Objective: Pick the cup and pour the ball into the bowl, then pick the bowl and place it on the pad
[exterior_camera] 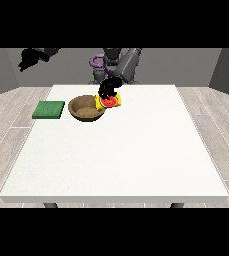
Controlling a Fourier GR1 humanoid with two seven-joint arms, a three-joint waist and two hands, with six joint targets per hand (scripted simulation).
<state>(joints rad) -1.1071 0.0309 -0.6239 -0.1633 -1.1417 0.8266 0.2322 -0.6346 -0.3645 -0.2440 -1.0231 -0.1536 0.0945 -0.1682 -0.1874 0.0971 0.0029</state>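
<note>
Cup (109,101), yellow with a red inside, sits tipped in the grasp of the hand at the view's right (107,89), over the bowl's (86,108) far right rim. We judge the ball, which we cannot see, could spill onto the tabletop (116,150) if the mouth hangs outside that rim. We see the other hand (28,59) raised well apart, its fingers unclear, and the green pad (49,109) beside the bowl.

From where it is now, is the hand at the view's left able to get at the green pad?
Probably yes. That hand is raised off the table's far left side, and the green pad lies uncovered near that edge. The bowl sits beside the pad, apart from it, not between them.
</note>
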